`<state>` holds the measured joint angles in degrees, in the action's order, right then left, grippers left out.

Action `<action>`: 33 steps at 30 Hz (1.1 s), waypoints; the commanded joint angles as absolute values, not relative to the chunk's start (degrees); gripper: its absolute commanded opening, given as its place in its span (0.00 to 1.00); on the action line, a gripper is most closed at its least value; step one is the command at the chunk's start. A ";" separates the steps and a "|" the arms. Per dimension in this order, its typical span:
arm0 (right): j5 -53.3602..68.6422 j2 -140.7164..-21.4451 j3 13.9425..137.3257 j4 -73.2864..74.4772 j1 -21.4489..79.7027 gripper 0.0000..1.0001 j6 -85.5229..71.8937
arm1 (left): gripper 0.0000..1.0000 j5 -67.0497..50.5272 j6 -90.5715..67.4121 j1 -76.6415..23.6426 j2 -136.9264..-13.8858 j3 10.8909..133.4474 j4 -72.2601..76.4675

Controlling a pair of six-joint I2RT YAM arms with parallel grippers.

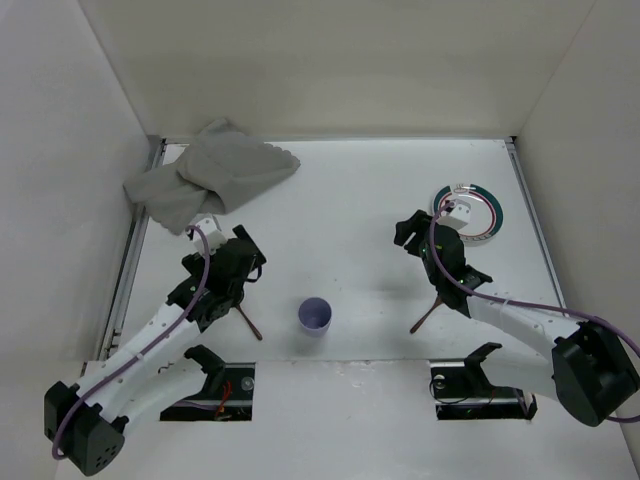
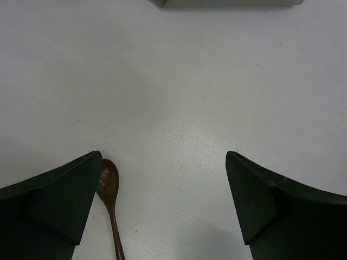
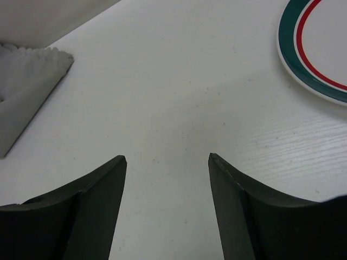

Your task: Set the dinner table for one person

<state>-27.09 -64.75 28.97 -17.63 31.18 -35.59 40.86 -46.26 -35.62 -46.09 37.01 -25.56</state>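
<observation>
Apparent gathering stage: left gripper [image 2: 162, 162] and right gripper [image 3: 167, 158] hang jaws apart and empty over the matte white square dinner table [image 1: 350, 200]; next, centre the left on the brown wooden spoon [image 2: 108, 184] toward the near-left corner.

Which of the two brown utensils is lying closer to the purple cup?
The brown spoon beside the left gripper, just left of the purple cup. The other brown utensil lies clearly farther away, on the cup's right.
</observation>
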 commanded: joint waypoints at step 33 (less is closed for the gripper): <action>-24.79 -68.03 32.52 -18.54 32.39 0.53 -34.63 | 0.62 40.27 -26.03 -10.60 -98.94 74.42 6.25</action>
